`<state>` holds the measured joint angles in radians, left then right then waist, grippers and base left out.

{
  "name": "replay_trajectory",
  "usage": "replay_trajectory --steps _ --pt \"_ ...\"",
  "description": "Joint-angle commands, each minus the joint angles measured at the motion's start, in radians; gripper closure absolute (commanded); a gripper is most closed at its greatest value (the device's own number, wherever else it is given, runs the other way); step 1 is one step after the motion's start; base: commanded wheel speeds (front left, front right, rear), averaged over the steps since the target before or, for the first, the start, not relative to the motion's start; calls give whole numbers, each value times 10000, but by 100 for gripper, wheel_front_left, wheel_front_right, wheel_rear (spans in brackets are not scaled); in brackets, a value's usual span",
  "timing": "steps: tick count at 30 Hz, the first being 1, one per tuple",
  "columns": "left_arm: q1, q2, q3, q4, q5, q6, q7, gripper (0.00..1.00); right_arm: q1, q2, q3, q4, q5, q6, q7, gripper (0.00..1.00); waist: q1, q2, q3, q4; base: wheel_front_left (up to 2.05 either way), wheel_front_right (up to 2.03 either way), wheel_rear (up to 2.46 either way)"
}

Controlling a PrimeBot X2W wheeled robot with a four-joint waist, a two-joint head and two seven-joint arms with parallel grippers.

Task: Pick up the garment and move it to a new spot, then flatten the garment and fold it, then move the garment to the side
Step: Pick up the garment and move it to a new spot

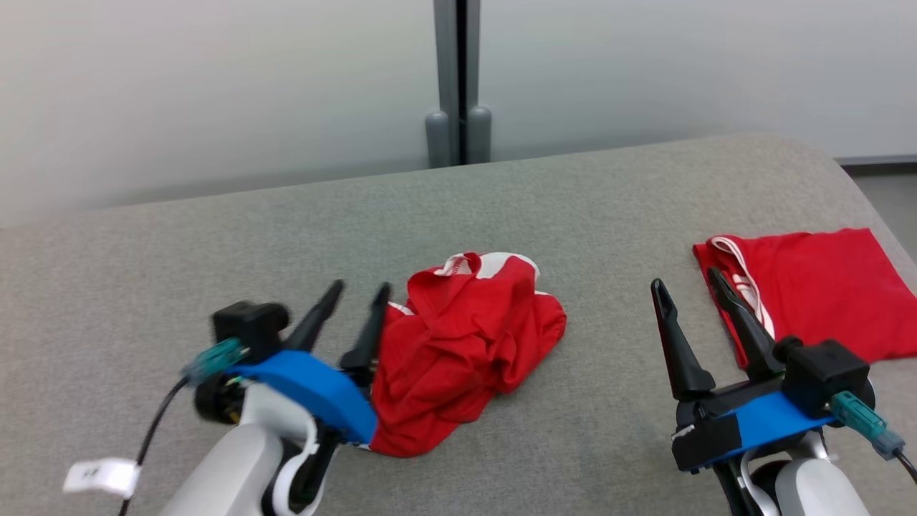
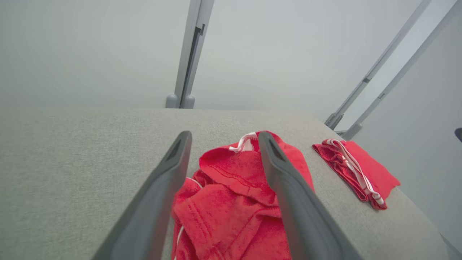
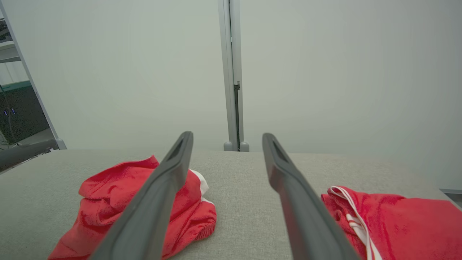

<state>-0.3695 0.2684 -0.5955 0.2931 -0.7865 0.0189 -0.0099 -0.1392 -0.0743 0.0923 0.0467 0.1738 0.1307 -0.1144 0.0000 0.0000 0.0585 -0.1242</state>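
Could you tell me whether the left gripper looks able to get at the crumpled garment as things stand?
Probably yes: the left gripper is open beside the crumpled garment, with nothing between them; the folded garment lies well apart, on the right.

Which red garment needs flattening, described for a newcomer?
On the grey table lie two red garments. Take the crumpled garment near the middle, beside the left gripper. Unlike the folded garment at the right, it is a rumpled heap.
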Motion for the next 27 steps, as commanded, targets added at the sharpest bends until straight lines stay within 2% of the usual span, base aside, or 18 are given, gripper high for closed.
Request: replay_trajectory --steps 1,7,10,19,27 --pt "319 124 237 -129 -97 97 -336 0 192 -37 -47 -58 2 4 77 0 0 0 -63 97 0 0 0" --pt "1377 622 1132 -751 -74 353 -1948 0 776 60 -316 -83 100 2 196 0 0 0 -328 459 0 0 0" --pt "1837 848 1621 -883 182 557 -2377 0 1072 110 -497 -18 75 4 215 0 0 0 -445 572 0 0 0" --pt "3058 1178 2391 -1273 1330 1180 -2558 0 1517 205 -968 353 2 3 285 0 0 0 -607 788 0 0 0" --pt "3964 1104 2532 -1347 1832 1489 -2557 0 1586 237 -1124 676 -86 4 345 0 0 0 -628 890 0 0 0"
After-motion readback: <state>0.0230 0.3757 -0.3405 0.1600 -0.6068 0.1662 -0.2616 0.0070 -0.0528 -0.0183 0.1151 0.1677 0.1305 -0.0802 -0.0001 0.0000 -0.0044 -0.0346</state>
